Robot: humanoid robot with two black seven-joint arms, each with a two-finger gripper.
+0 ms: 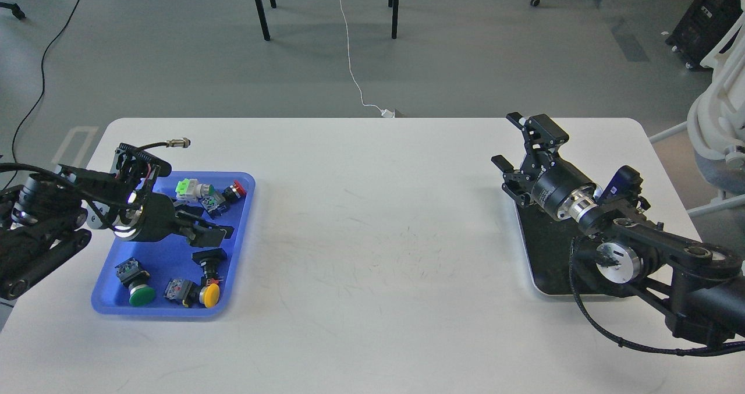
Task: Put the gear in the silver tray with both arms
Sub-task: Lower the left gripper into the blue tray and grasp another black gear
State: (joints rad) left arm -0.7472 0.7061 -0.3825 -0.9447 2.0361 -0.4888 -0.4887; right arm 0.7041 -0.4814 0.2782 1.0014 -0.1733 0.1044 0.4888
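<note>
- Table (372,237): broad white top with rounded corners, matte, marked with fine dark scuffs across its middle. It carries both trays, one at each side, well apart.
- Right arm (669,260): black jointed links with bright machined metal rings at the wrist and a braided black cable looping below. It reaches in over the silver tray.
- Left arm (46,219): black links with cable runs and a glossy rounded wrist housing, extending over the blue tray.
- Blue tray (244,184): shallow rectangular plastic, smooth, rounded corners, raised lip. It holds a loose scatter of push-button switches.
- Silver tray (527,254): shallow rectangle, thin shiny metal rim, rounded corners, flat black inner surface. It lies at the table's right side, largely covered by the right arm. The visible part of the floor is bare.
- Right gripper (515,155): black, angular fingers spread wide apart, nothing between them; it hangs above the far left corner of the silver tray.
- Left gripper (209,233): dark fingers seen against dark parts in the blue tray; whether they are spread, closed or gripping cannot be told.
- Green button (141,294): round domed cap on a black body, near the tray's front left.
- Yellow button (210,294): round domed cap, front right.
- Red button (237,189): small, at the far right corner.
- Gear: no part in the blue tray can be identified with certainty as the gear.
</note>
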